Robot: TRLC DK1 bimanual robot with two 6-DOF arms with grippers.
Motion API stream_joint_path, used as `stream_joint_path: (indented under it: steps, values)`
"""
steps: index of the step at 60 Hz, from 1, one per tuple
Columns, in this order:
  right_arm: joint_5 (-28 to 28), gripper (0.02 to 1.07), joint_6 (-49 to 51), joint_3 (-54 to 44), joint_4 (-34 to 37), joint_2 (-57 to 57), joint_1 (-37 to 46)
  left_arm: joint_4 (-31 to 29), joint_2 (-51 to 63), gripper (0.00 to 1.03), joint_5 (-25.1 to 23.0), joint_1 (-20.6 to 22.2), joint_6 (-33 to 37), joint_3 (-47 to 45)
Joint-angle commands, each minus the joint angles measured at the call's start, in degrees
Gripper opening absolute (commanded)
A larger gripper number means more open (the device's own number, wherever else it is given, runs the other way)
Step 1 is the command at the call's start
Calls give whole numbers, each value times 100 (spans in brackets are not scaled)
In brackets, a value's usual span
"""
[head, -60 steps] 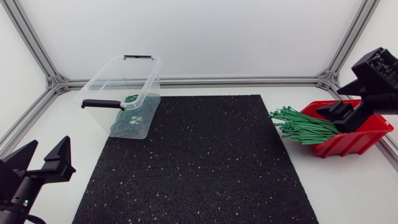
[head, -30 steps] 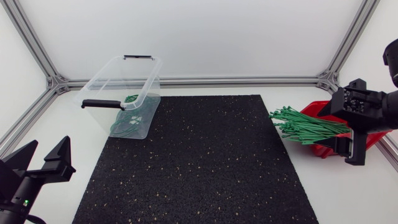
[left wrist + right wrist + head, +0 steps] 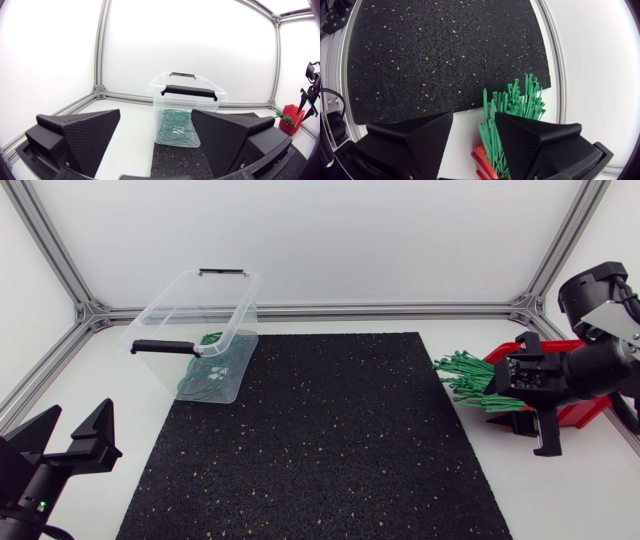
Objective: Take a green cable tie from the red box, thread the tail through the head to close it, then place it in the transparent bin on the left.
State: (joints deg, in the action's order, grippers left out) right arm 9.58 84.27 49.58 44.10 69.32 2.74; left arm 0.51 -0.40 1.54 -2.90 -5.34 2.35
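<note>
The right gripper point(image 3: 473, 117) had its two fingers point(image 3: 427, 142) spread apart and held nothing; the bundle of green cable ties point(image 3: 512, 105) showed through the gap between them, lying below the fingertips, and whether either finger touched a tie could not be told. The ties fanned out of the red box point(image 3: 480, 156) toward the edge of the black mat point(image 3: 445, 50). From above, that gripper point(image 3: 530, 395) hung turned on its side over the red box point(image 3: 572, 415), with the ties point(image 3: 478, 380) sticking out past the box's open end toward the mat point(image 3: 320, 440). The left gripper point(image 3: 156, 114) stood wide open and empty, well away from the ties, raised above the near left corner of the table point(image 3: 100, 380) beside the mat. Ahead of it stood the transparent bin point(image 3: 210, 107), upright, with a tangle of closed green ties point(image 3: 175, 127) at its bottom.
</note>
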Motion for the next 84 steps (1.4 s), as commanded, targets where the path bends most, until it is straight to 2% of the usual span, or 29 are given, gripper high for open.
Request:
stream_joint_path:
  steps: [1,6,11,21,33,56,62,84]
  values:
    - [-53,53,178,-133,-129,187,-63,-87,-30,99,-5,26,95,-235]
    - [-97,52,195,-133,-235,328,-81,-87,-30,99,-5,26,95,-235]
    - [-150,44,239,-177,-393,477,-99,-87,-21,99,-13,26,95,-235]
    - [-326,43,292,-265,-745,715,-99,-95,-21,99,-49,17,95,-226]
    - [-361,29,362,-256,-815,846,-134,-95,-21,99,-49,26,95,-235]
    - [-431,28,362,-370,-920,873,-195,-95,-21,99,-49,26,95,-226]
    - [-440,24,362,-388,-1017,882,-195,-95,-21,99,-49,26,95,-226]
    - [-607,24,441,-406,-1325,978,-151,-104,-21,99,-57,26,95,-226]
